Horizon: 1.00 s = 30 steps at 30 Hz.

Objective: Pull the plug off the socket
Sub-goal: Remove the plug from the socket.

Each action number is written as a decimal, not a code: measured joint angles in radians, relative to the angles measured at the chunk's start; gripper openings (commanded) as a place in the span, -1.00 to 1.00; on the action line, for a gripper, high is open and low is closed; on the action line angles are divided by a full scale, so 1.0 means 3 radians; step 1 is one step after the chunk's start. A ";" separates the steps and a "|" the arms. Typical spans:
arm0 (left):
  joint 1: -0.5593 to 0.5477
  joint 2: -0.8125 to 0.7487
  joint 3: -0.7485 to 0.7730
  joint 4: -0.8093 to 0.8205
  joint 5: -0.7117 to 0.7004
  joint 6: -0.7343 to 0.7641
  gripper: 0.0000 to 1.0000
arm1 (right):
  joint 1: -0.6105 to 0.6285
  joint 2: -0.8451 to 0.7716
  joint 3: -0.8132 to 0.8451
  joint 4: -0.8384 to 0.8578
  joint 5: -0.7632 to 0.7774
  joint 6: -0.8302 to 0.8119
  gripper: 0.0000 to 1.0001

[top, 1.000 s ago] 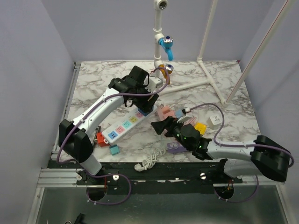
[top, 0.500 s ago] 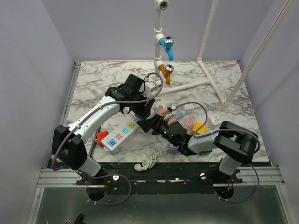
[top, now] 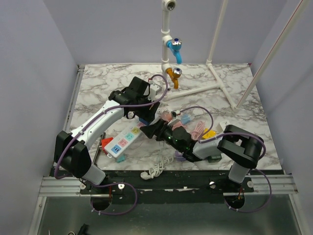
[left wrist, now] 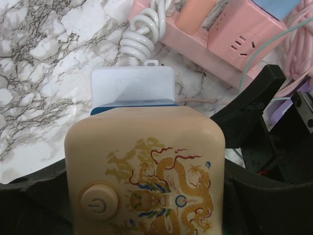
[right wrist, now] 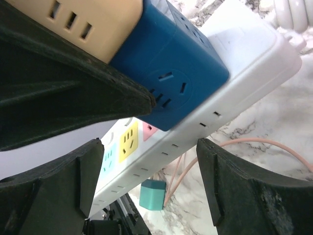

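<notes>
Left of centre in the overhead view, my left gripper (top: 143,110) clamps the beige plug cube (left wrist: 146,161), stacked on a blue cube (right wrist: 171,63) in the white power strip (right wrist: 244,63). Just right, my right gripper (right wrist: 149,161) gapes astride the strip. Bracing step, I judge: next, close on the strip, then pull.

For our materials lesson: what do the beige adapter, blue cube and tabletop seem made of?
Beige adapter: likely moulded plastic, satin, with a printed dragon. Blue cube: matte plastic, by its moulded slots. Tabletop: marble-veined surface; stone or laminate, can't tell.

top: high, rear, wide | wrists: close-up | all share white power strip (top: 122,139)
</notes>
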 measured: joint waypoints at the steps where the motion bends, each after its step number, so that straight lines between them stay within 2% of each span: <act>1: 0.0003 0.0000 0.0000 0.0008 0.0017 -0.0013 -1.00 | 0.0001 -0.0015 -0.0018 -0.0015 -0.0006 0.0017 0.68; 11: 0.0001 0.0000 0.0000 0.0186 0.0197 -0.0192 -1.00 | 0.0004 -0.0055 -0.0071 -0.0130 -0.0078 0.0127 0.69; 17: 0.0015 -0.0008 -0.0005 0.0221 0.0197 -0.0277 -1.00 | 0.0004 0.0149 0.0151 -0.0128 -0.0074 0.0192 0.62; 23: 0.0043 -0.0029 -0.0031 0.0243 0.0212 -0.0441 -1.00 | -0.0067 0.0362 0.0290 -0.0120 -0.0084 0.0313 0.31; 30: 0.0098 -0.0043 -0.0032 0.0259 0.0264 -0.0523 -1.00 | -0.0196 0.0381 0.0290 -0.0198 -0.0139 0.0575 -0.23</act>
